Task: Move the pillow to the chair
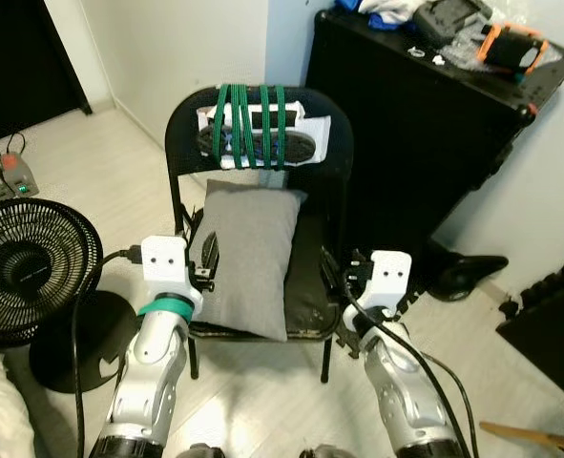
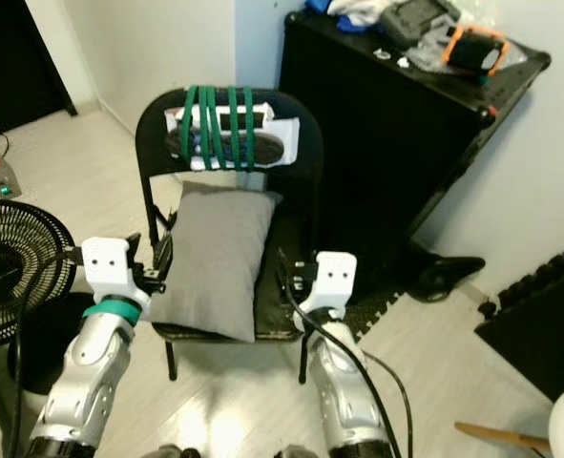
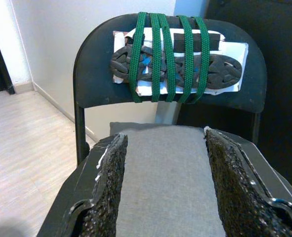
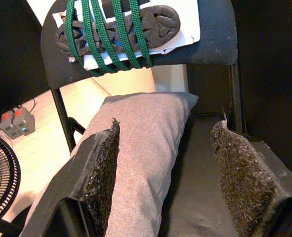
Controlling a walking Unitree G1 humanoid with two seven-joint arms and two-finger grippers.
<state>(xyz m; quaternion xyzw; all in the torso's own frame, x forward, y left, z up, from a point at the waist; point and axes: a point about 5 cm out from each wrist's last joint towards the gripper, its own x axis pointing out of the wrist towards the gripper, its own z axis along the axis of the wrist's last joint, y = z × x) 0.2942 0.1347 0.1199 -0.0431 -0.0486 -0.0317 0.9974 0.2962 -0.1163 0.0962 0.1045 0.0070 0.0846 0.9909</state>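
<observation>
I have the black folding chair (image 1: 259, 143) squarely in front of me, backed toward the wall beside a tall black cabinet (image 1: 425, 124) with loose gear piled on top, and a black floor fan (image 1: 29, 272) standing off to my left on the pale floor. On the chair's backrest a flat bundle, what looks like a dark treaded sole on white card, is lashed on with green cord (image 1: 251, 126), presumably so it stays put. The grey pillow (image 1: 247, 256) lies on the seat, lengthwise from the backrest to the front edge and shifted toward my left, leaving a strip of bare black seat on the right; its front end reaches the seat's front edge and may overhang it. I judge the task essentially done, since the pillow rests on the chair under its own weight. My left gripper (image 1: 203, 260) sits at the pillow's left edge with its fingers spread apart and nothing clamped between them, the pillow only showing through the gap. My right gripper (image 1: 344, 277) hovers at the seat's right front corner, likewise spread wide and empty, with the pillow near its inner finger.
</observation>
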